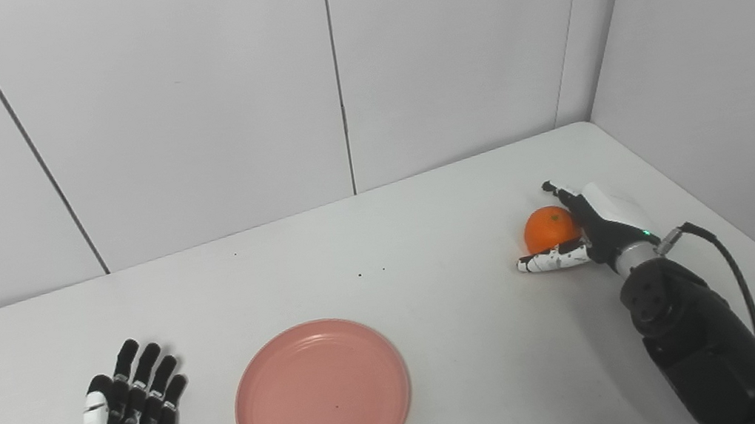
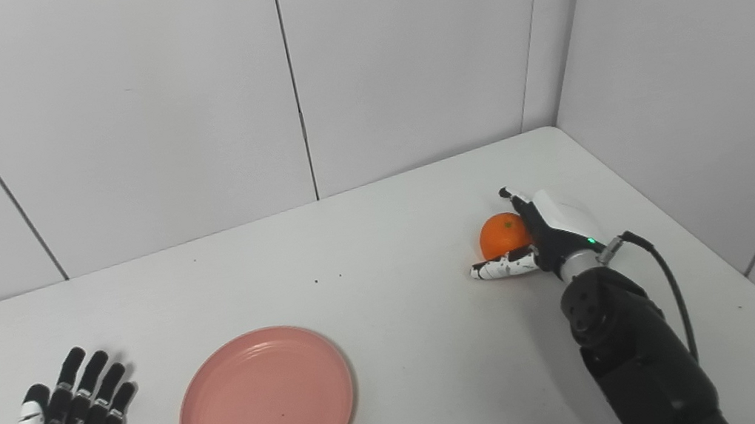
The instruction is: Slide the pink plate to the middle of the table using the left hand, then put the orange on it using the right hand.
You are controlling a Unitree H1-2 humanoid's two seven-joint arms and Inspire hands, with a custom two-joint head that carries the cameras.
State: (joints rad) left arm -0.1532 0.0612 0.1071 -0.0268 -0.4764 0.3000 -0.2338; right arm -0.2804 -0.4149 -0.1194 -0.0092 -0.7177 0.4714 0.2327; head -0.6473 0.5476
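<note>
Two hands were seen at the white table [image 1: 426, 235]. The left hand [image 1: 126, 421] lay flat with its fingers spread and nothing in it, just beside the pink plate [image 1: 322, 398], which sat empty toward the near middle of the table. The right hand [image 1: 586, 229] was cupped around the orange [image 1: 550, 229] at the far right, thumb below and fingers behind the fruit. Whether a firm hold had been made could not be told, and the orange appeared to rest on the table. A slip was judged the main risk: the round fruit could be rolled away toward the wall if it was squeezed off-centre, or dropped short of the plate during the carry.
</note>
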